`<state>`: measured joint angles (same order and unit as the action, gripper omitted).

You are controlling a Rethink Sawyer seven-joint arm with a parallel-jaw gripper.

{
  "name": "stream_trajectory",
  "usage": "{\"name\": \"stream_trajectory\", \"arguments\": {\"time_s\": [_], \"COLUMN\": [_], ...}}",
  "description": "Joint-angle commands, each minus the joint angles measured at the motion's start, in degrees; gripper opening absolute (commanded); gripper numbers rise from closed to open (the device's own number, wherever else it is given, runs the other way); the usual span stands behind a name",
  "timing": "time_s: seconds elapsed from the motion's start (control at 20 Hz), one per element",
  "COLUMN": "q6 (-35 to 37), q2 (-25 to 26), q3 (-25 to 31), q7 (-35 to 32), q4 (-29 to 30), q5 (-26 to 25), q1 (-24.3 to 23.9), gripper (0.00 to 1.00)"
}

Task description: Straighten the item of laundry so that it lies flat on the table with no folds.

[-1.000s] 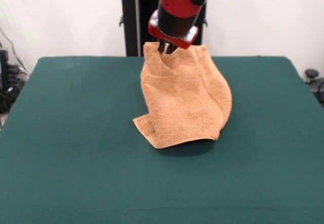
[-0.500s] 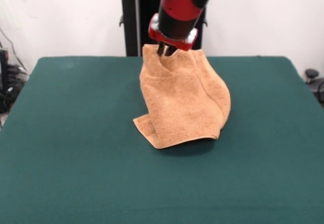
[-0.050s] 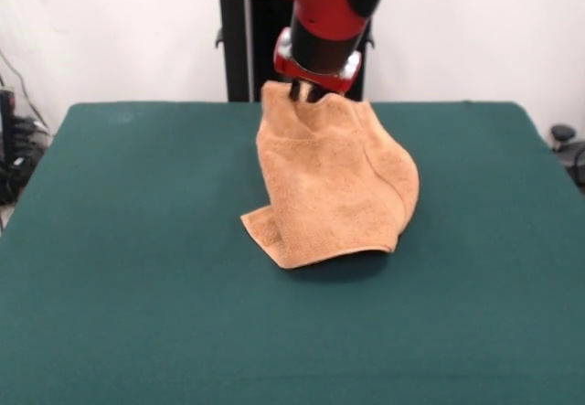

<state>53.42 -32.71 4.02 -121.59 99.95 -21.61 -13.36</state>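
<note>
One orange-tan terry towel (image 3: 334,186) hung in soft, nubby folds from the gripper (image 3: 305,95), whose dark fingers were pinched on its upper edge. Its lower hem curled and rested on the dark green felt table (image 3: 128,240), near the middle, with one corner jutting left.

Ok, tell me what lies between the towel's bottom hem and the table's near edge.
Nothing: in the front view, only bare green table stretches from the hem of the towel to the near edge.
</note>
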Motion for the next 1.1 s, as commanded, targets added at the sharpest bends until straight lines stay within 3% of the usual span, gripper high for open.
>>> {"name": "stream_trajectory", "arguments": {"time_s": [0.05, 0.65, 0.9, 1.1], "q6": [-5.1, -7.1, -8.6, -3.8], "q2": [2.3, 2.1, 9.9, 13.9], "q3": [7.1, 7.6, 5.7, 4.7], "q7": [6.3, -1.9, -9.3, -9.6], "q4": [5.6, 6.3, -3.2, -10.5], "q5": [-1.8, 2.5, 3.2, 3.9], "q1": [0.0, 3.1, 9.0, 12.2], "gripper": [1.0, 1.0, 1.0, 1.0]}}
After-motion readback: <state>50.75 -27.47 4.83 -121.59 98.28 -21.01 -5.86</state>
